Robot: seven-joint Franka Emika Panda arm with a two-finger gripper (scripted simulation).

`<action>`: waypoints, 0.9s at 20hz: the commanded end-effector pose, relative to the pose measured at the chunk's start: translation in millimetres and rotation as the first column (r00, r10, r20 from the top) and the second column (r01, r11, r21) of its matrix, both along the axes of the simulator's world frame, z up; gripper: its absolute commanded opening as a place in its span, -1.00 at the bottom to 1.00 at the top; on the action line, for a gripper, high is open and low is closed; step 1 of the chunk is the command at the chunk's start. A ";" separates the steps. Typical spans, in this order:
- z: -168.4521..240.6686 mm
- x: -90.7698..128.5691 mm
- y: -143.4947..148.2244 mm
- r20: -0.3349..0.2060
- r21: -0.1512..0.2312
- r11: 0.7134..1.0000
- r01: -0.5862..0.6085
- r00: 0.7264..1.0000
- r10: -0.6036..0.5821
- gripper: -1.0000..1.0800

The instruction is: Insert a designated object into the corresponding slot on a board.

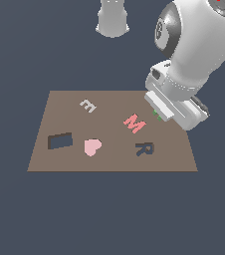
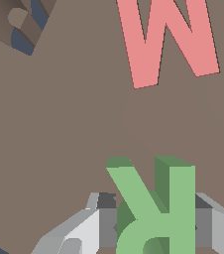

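The light-green "R" block sits between the two grey fingers of my gripper, which is shut on it. In the exterior view only a green speck of the block shows under the hand, and my gripper hangs over the back right part of the brown board. The dark R-shaped slot lies nearer the front right, apart from the gripper. A corner of the slot shows in the wrist view.
On the board lie a pink-red "M" close to the gripper, a grey "E", a pink heart and a dark rectangular recess. The robot's base stands behind the board.
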State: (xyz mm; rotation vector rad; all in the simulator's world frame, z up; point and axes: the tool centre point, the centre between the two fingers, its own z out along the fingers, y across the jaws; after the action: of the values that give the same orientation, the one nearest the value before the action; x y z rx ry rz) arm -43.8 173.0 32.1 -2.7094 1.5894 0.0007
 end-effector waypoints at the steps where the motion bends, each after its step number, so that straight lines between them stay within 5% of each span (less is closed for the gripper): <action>1: 1.1 13.1 -4.2 0.000 0.000 0.999 0.041 0.999 -0.041 -1.00; 18: 7.2 111.5 -57.6 0.000 0.001 0.931 0.365 0.931 -0.365 -1.00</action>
State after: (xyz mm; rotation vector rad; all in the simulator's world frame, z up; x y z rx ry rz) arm 61.8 119.5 38.8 -2.3886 2.0392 0.0010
